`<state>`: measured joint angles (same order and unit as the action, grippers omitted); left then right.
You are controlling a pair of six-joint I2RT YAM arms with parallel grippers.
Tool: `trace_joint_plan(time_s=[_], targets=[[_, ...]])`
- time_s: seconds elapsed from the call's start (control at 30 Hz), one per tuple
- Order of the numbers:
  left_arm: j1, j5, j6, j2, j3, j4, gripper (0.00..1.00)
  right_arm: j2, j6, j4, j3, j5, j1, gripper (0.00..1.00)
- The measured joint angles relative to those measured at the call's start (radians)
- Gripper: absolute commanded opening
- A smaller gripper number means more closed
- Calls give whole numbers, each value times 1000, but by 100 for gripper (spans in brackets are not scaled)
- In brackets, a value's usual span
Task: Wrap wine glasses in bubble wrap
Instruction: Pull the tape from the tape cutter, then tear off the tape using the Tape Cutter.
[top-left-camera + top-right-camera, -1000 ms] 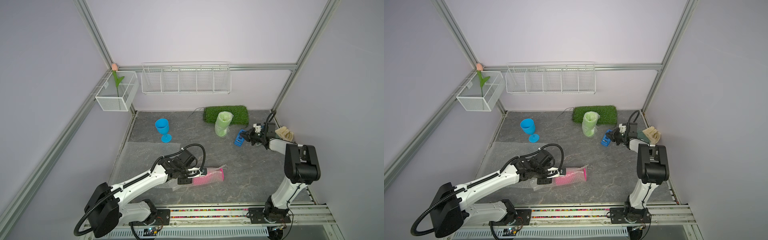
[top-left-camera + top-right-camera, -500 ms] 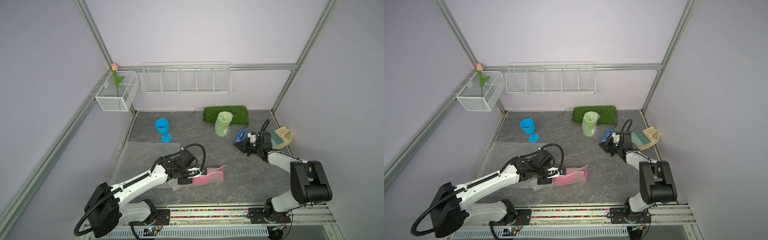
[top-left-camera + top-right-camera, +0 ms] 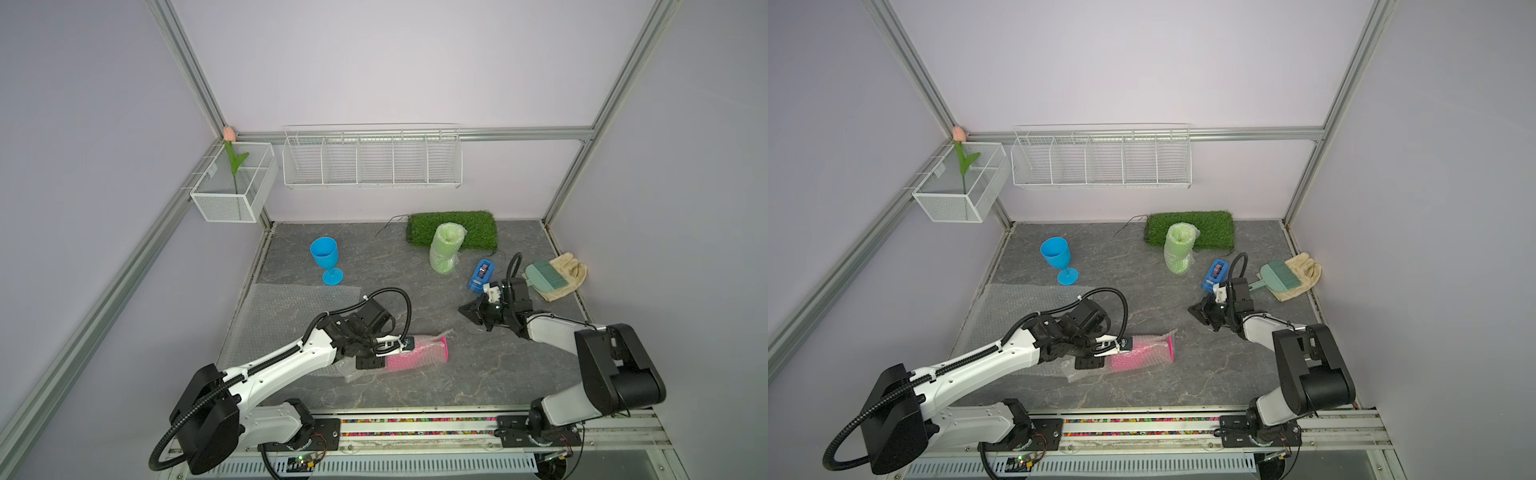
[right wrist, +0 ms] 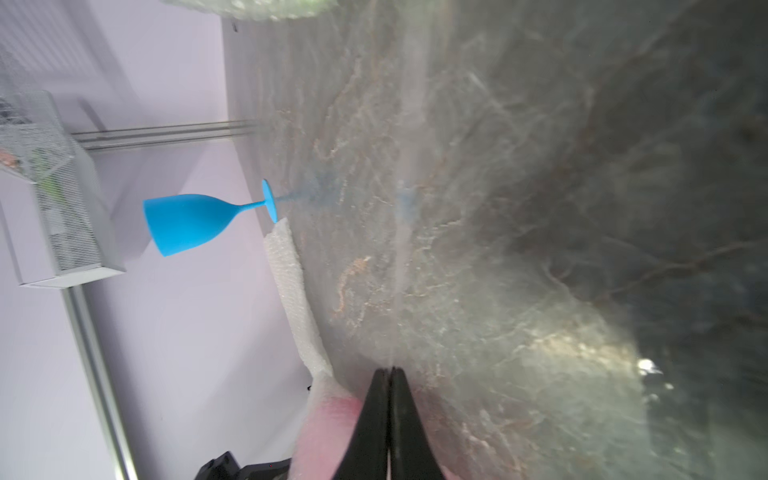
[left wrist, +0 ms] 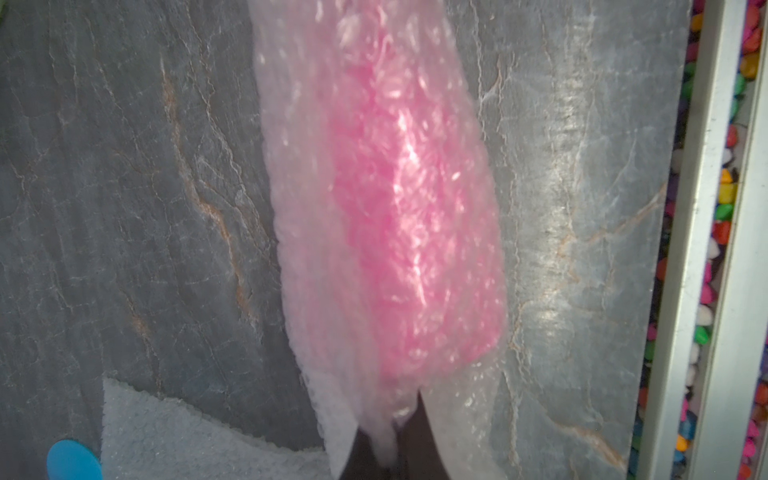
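The pink wine glass (image 3: pixel 417 353) (image 3: pixel 1144 353) lies on its side at the front of the table, rolled in bubble wrap (image 5: pixel 399 199). My left gripper (image 3: pixel 390 353) (image 5: pixel 388 436) is shut on the bunched wrap at its bowl end. My right gripper (image 3: pixel 463 309) (image 3: pixel 1192 309) (image 4: pixel 390 370) hovers right of the pink glass, jaws shut on a thin clear tape strip (image 4: pixel 405 208) that stretches away from the tips. The blue glass (image 3: pixel 324 254) (image 4: pixel 187 220) stands bare at the back left. The green glass (image 3: pixel 445 249) stands wrapped by the grass mat.
A flat bubble wrap sheet (image 3: pixel 286 311) lies at the left under my left arm. A blue tape dispenser (image 3: pixel 482 274) sits just behind my right gripper. A teal brush (image 3: pixel 544 276) and a cloth (image 3: pixel 571 270) lie at the right edge. The grass mat (image 3: pixel 473 226) is at the back.
My right gripper has left the tape dispenser and moved forward and left, toward the pink glass. The left arm and the wrapped pink glass have stayed still.
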<state>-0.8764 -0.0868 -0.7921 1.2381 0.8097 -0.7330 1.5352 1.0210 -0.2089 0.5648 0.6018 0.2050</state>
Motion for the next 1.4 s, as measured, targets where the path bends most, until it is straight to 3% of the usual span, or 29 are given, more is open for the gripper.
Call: trace_joint_plan(time_s=[0.2, 0.4, 0.57, 0.73, 0.83, 1.03, 1.23, 1.4], targets=[[0, -2, 0, 8, 1, 0, 0, 41, 10, -31, -59, -3, 89, 29], [0, -7, 0, 10, 2, 0, 0, -43, 24, -23, -102, -25, 131, 39], [0, -8, 0, 11, 3, 1, 0, -176, -32, 122, -69, -64, 117, 46], [0, -8, 0, 12, 3, 1, 0, -185, -123, 194, 12, -67, 14, 52], [0, -8, 0, 12, 4, 1, 0, -145, -177, 196, 54, -66, -60, 59], [0, -9, 0, 12, 4, 1, 0, 0, -214, 110, 115, -58, -143, 63], [0, -13, 0, 14, 4, 0, 0, 139, -209, -25, 149, -52, -166, 65], [0, -16, 0, 22, 6, 1, 0, 198, -195, -134, 158, -56, -166, 61]])
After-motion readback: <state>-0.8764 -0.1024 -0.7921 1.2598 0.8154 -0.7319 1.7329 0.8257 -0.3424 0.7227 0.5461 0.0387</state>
